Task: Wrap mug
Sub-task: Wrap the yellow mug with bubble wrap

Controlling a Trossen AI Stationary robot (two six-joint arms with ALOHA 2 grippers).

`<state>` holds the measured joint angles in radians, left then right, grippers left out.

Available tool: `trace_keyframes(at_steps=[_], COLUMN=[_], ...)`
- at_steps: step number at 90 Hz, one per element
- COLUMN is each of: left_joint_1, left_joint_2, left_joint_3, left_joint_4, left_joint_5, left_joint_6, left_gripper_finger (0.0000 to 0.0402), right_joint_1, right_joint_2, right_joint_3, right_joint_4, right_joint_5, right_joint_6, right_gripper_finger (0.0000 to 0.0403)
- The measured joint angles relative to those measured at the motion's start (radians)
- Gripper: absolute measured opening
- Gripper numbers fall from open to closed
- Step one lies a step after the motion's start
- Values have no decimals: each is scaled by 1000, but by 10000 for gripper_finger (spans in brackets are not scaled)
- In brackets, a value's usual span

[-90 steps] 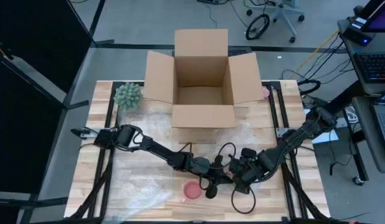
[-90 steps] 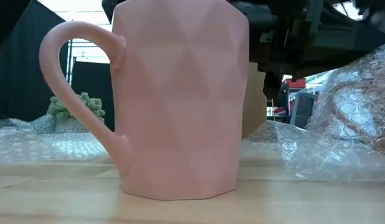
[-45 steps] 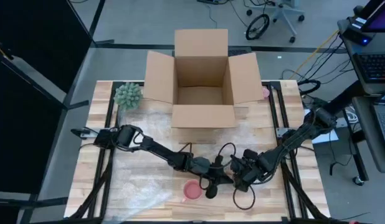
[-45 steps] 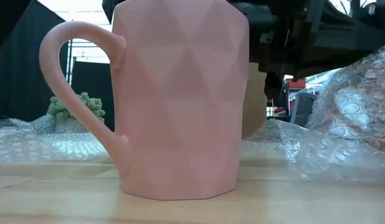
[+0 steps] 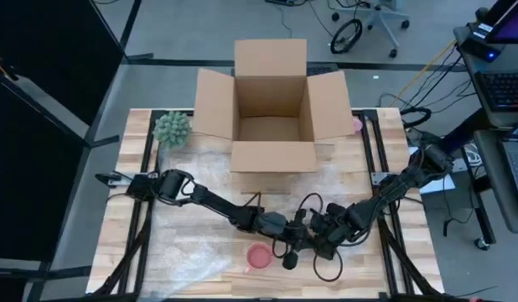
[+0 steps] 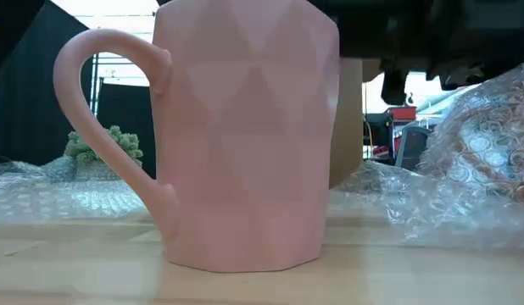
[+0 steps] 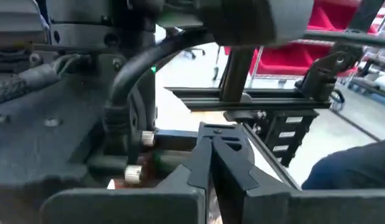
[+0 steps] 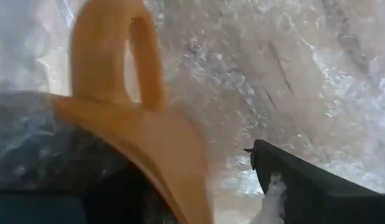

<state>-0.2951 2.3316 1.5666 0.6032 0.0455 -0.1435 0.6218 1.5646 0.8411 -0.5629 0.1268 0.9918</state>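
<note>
**Mug sitting upright on bare wood, both grippers beside it**

Mug [image 5: 258, 257] is standing upright near the table's [image 5: 133, 159] front edge, on the bare wood, handle pointing toward the left arm's side. The left gripper [image 5: 286, 252] is hanging just beside the mug with its fingers pressed together. The right gripper [image 5: 313, 242] is crowding in next to it; whether it is open cannot be told. A cardboard box [image 5: 271, 109] is sitting open behind.

Two dark jointed arms, left arm [image 5: 200, 200] and right arm [image 5: 393, 191] thin and black, looping black cables [image 5: 309, 205] near the box [image 5: 271, 105], silver screws [image 7: 131, 173] beside matte black fingers [image 7: 220, 162]
</note>
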Motion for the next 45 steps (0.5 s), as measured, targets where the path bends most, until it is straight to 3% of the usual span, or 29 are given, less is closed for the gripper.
trace_keyframes(at_steps=[45], left_joint_1=[5], left_joint_2=[3], left_joint_3=[-1], left_joint_4=[-23], left_joint_5=[7], left_joint_6=[-8], left_gripper_finger=[0], right_joint_1=[2], right_joint_2=[-1], right_joint_3=[3], right_joint_4=[-5], right_joint_5=[-5], right_joint_6=[13], right_gripper_finger=[210])
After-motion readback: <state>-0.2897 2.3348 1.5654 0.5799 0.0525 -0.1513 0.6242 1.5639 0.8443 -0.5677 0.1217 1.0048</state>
